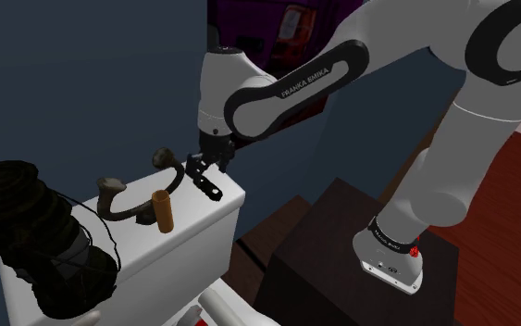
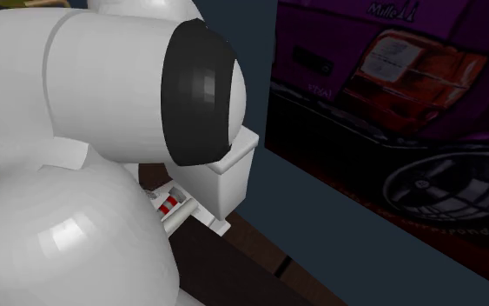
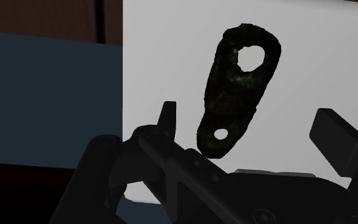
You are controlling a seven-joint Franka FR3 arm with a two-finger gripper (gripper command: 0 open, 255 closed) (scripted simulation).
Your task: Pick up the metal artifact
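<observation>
Dark blue wall backs the shoulder view, with a purple picture (image 1: 277, 28) high behind the arm (image 1: 452, 139) and red-brown floor (image 1: 517, 231) at the shoulder view's right. A white tabletop (image 1: 189, 241) stands against the wall. At the tabletop's right end lies the metal artifact (image 1: 212, 190), a small, flat, black piece. The gripper (image 1: 207, 169) hangs just above it, pointing down. Toward the shoulder view's left on the same top are an upright brown cylinder (image 1: 165, 211), a curved grey-brown piece (image 1: 124, 199) and a bulky black coiled object (image 1: 27, 222). The arm rises from a dark box stand (image 1: 341, 250) at the lower right

In the second exterior view, the arm's white links and a black joint cap (image 2: 201, 91) crowd the left side. Past them a corner of the white tabletop's block shows, with a small red-and-white thing (image 2: 171, 204) below it. On the blue wall at this view's right hangs the purple picture of a car's rear, its tail lamp and wheel showing

In the wrist view, the artifact is a dark, mottled, teardrop-shaped plate with a larger hole at its wide end and a small hole at its narrow end, lying flat on the white surface. The fingers (image 3: 166, 118) stand wide apart and touch nothing, the plate lying ahead of the gap between them, nearer the one on the side of the blue wall
</observation>
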